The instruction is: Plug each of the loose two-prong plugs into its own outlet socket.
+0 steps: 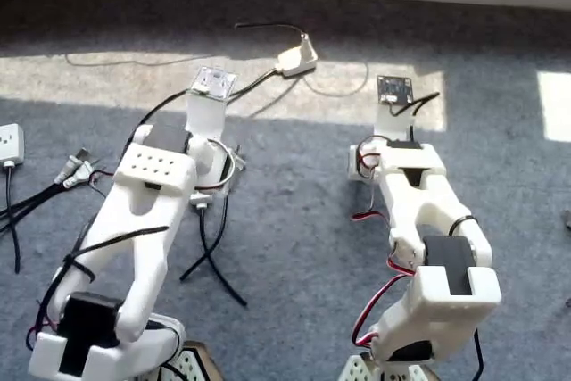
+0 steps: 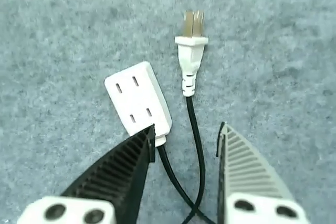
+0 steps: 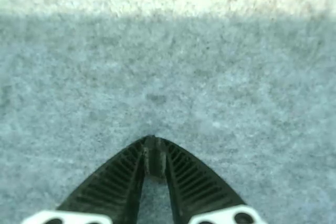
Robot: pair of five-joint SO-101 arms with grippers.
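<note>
In the left wrist view a white outlet socket block (image 2: 137, 100) lies flat on the carpet, slots up. Beside it lies a white two-prong plug (image 2: 191, 51) on a black cord (image 2: 196, 135), prongs pointing away from me. My left gripper (image 2: 186, 132) hangs open just above them; its black finger (image 2: 123, 163) overlaps the block's cord end, and the pale finger (image 2: 241, 166) sits on the far side of the plug's cord. My right gripper (image 3: 155, 145) is shut over bare carpet with nothing held. More loose plugs (image 1: 76, 169) lie at the far left.
Another white outlet (image 1: 9, 142) sits at the left edge with dark cords (image 1: 22, 202) trailing from it. A white adapter (image 1: 297, 58) with a thin wire lies at the back. Black cords (image 1: 210, 256) cross the carpet between the left arm (image 1: 152, 194) and right arm (image 1: 419, 194).
</note>
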